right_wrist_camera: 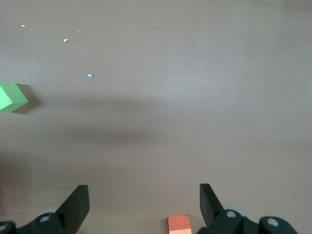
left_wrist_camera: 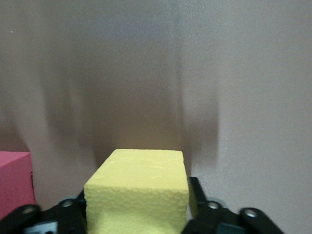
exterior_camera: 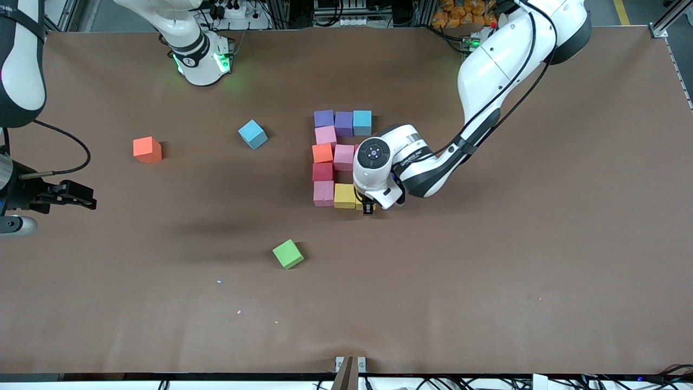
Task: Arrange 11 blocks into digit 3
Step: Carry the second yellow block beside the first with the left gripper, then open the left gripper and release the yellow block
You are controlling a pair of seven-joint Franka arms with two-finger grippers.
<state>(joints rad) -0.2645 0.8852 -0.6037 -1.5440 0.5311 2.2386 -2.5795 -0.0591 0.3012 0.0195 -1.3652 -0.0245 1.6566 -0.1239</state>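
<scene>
The blocks lie as touching cubes mid-table: two purple (exterior_camera: 324,118) (exterior_camera: 344,123) and a light blue (exterior_camera: 362,122) in the farthest bar, then a column of pink (exterior_camera: 325,135), orange (exterior_camera: 322,153), red (exterior_camera: 322,171) and pink (exterior_camera: 324,193). A pink (exterior_camera: 344,157) adjoins the orange. A yellow (exterior_camera: 344,195) adjoins the nearest pink. My left gripper (exterior_camera: 368,208) (left_wrist_camera: 139,204) is down over a second yellow cube (left_wrist_camera: 139,187) resting at that bar's end, its fingers open and close to the cube's sides. The left hand hides the middle bar's end. My right gripper (exterior_camera: 81,197) (right_wrist_camera: 145,204) waits open.
Loose cubes lie toward the right arm's end: an orange-red one (exterior_camera: 147,149) (right_wrist_camera: 179,224), a blue one (exterior_camera: 253,134), and a green one (exterior_camera: 287,254) (right_wrist_camera: 9,97) nearer the front camera. Small crumbs (exterior_camera: 219,281) dot the brown table (exterior_camera: 487,271).
</scene>
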